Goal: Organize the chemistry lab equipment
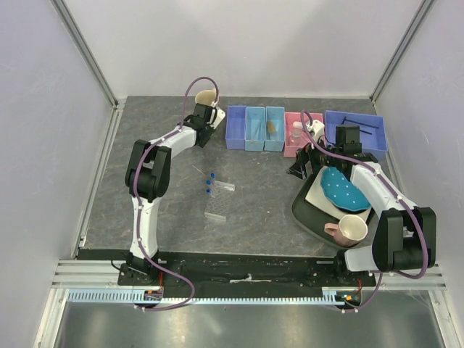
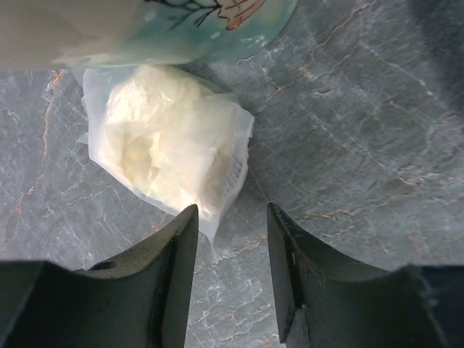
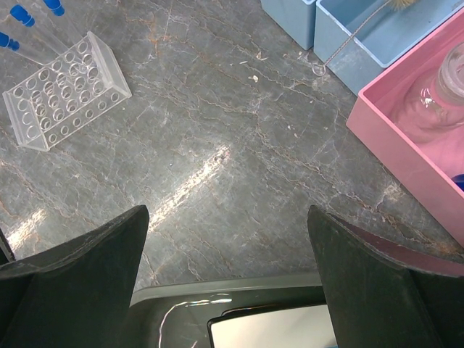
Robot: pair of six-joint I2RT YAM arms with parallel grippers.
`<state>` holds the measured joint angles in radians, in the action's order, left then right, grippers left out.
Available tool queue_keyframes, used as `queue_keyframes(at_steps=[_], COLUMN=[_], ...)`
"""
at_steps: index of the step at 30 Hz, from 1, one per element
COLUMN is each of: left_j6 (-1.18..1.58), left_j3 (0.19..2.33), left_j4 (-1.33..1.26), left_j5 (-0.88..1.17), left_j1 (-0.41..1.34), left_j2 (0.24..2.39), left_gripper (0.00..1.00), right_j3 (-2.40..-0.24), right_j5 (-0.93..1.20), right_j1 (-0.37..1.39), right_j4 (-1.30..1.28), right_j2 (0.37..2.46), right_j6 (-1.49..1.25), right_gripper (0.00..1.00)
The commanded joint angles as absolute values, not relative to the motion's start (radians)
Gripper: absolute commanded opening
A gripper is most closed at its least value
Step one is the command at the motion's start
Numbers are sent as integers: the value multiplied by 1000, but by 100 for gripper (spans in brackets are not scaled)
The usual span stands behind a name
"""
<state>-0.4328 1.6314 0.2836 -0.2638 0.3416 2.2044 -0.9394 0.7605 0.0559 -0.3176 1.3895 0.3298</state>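
Note:
The bag of pale powder lies on the table against a cream mug at the far back. My left gripper is part-open and closing on it, and the bag's near corner touches the left fingertip. The clear tube rack lies mid-table with blue-capped tubes beside it. The white-stoppered flask stands in the pink bin. Thin black wire lies in the large blue bin. My right gripper is open and empty over the dark tray's edge.
A row of blue and light blue bins stands at the back; one holds a wire brush. The dark tray at the right carries a white board, the blue dotted plate and a pink mug.

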Motion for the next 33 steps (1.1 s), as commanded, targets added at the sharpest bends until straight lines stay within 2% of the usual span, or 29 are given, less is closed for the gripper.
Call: queue_keyframes(at_steps=[1,4,5,6,8,13,20,24,28,32,33], left_j6=[-497,-500,-499,-497,-494,-471,-391,-292,-195,-150,-141], left_j3=[1686,1683,1683,1680,1672,1597,1381,1269,1244,1210,1195], left_j4=[278,279,279,279,279,247,169,225,377,460,468], left_j5=[-313,-316,-319,-325,-339,-365,-364,-269,27,299,387], left_j1=[336,337,337,337,337,337,337,337,339,339,339], left_j2=[2226,2236,2238,2238,2230,2149,1864,1642,1479,1338,1316], left_gripper=[47,36,29,15,3,2,2,2,2,2,2], right_j3=[-983,-985,-985,-985,-985,-985,-983,-970,-940,-928,-933], right_j5=[770,772,772,770,772,772,787,837,1099,1267,1285], right_j1=[52,54,54,52,54,52,51,51,52,54,54], right_j4=[-313,-313,-313,-314,-313,-314,-314,-321,-508,-858,-926], right_j2=[1397,1402,1401,1401,1402,1397,1379,1361,1332,1328,1336], right_j6=[351,353,353,353,353,353,353,397,671,1331,1426], right_gripper=[98,98,98,98,98,98,98,98,98,98,98])
